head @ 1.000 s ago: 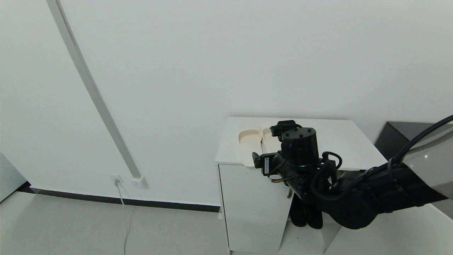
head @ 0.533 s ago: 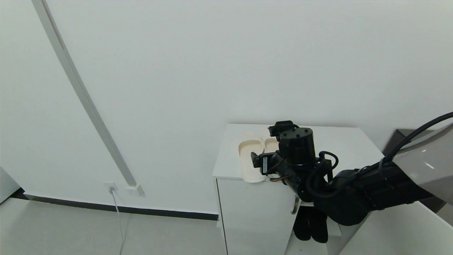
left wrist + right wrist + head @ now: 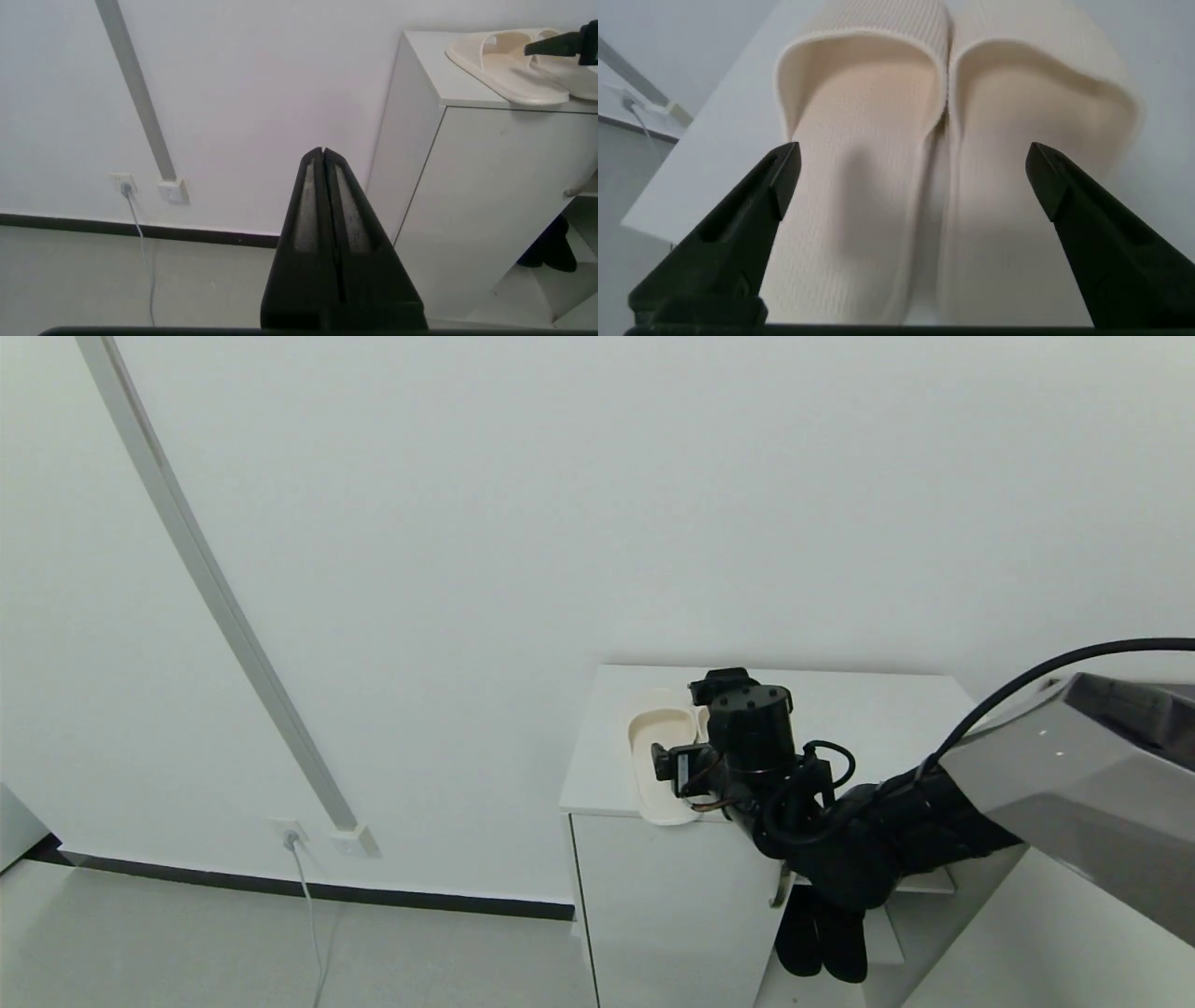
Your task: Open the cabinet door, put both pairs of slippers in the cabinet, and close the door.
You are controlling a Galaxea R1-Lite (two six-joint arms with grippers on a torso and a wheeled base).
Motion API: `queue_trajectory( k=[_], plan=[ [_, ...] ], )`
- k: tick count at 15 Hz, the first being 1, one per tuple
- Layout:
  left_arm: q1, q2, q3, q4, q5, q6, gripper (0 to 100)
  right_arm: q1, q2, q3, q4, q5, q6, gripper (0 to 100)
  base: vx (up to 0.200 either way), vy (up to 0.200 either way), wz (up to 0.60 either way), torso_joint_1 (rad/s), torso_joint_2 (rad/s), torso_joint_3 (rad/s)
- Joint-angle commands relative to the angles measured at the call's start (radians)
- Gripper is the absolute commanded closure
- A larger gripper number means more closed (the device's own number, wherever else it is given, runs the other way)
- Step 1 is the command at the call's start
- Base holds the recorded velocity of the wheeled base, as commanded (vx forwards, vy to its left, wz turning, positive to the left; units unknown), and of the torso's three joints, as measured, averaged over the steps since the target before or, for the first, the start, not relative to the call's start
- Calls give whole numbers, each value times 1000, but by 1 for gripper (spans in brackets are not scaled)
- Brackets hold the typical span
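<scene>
A pair of cream slippers [image 3: 658, 751] lies side by side on the left part of the white cabinet's top [image 3: 868, 719]. My right gripper [image 3: 913, 159] hangs open just above the pair, one finger [image 3: 738, 247] over each slipper [image 3: 868, 187]. Black slippers [image 3: 823, 938] stand inside the cabinet, behind the open right door [image 3: 1036, 943]. My left gripper [image 3: 322, 187] is shut on nothing, low and to the left of the cabinet [image 3: 467, 187]; from there the cream slippers [image 3: 509, 61] show on the top.
The cabinet's left door [image 3: 672, 896] is shut, with a metal handle [image 3: 780, 889] at its inner edge. A wall socket with a cable [image 3: 289, 835] and a grey trunking strip [image 3: 205, 579] are on the wall to the left. Bare floor lies left of the cabinet.
The head camera has shifted. My right arm has moved left across the cabinet top, and its wrist now covers the right cream slipper.
</scene>
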Motion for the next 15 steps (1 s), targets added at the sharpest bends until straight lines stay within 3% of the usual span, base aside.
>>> queue_trajectory(
  k=[1, 9, 10, 15],
  plan=[
    [0, 1, 0, 0, 1, -1, 100, -22, 86, -62, -11, 2, -2, 0, 0, 0, 0, 0, 0, 0],
    [0, 1, -1, 0, 1, -1, 100, -69, 172, -222, -9, 57, -62, 0, 0, 0, 0, 0, 0, 0],
    [0, 1, -1, 0, 1, -2, 100, -71, 175, -231, -6, 57, -62, 100, 0, 0, 0, 0, 0, 0],
    [0, 1, -1, 0, 1, -2, 100, -75, 195, -251, -6, 57, -64, 100, 0, 0, 0, 0, 0, 0]
  ],
)
